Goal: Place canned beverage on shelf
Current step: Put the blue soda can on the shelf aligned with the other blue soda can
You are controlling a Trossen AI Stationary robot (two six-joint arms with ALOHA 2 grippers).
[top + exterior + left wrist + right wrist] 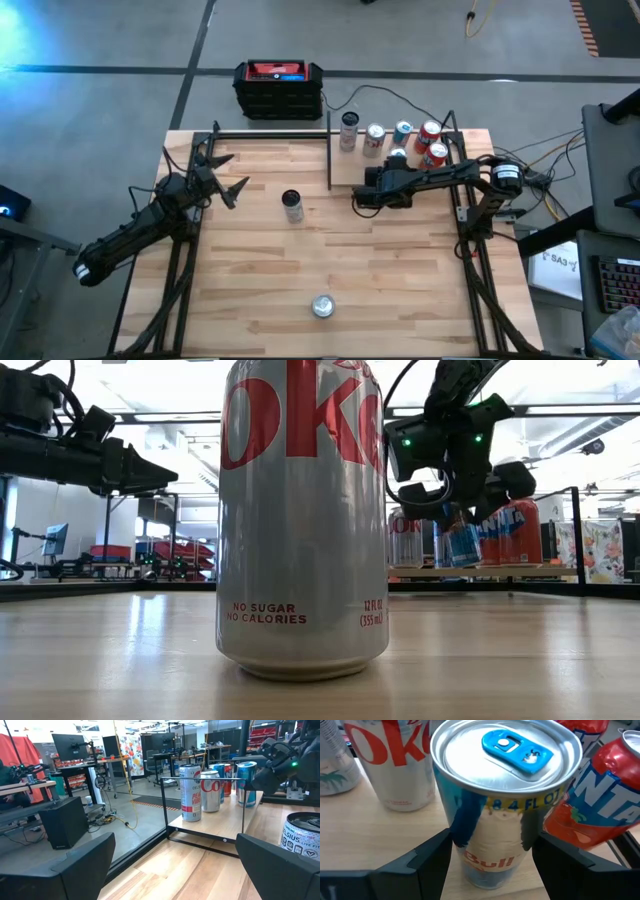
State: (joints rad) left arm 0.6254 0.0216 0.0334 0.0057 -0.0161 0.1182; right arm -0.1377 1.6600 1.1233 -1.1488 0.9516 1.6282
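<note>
A small blue-and-silver Red Bull can stands upright on the shelf, a light wood board with black rods at the table's far right. Its base is hidden. Several other cans stand on the shelf: a Coke can, red Fanta cans and more. My right gripper is over the shelf's near part, shut on the Red Bull can. My left gripper is open and empty at the table's far left. A Celsius can and a Diet Coke can stand on the tabletop. My right gripper pinches the Red Bull can's side wall between its two fingers, below the rim, one finger on each side. The fingers come slanting down from the table's near side. The can stays upright, at shelf level in the low view.
The Diet Coke can fills the low view's middle. The shelf's black upright rods stand at its corners. A black and red box sits beyond the table's far edge. Black frame rods run along both table sides.
</note>
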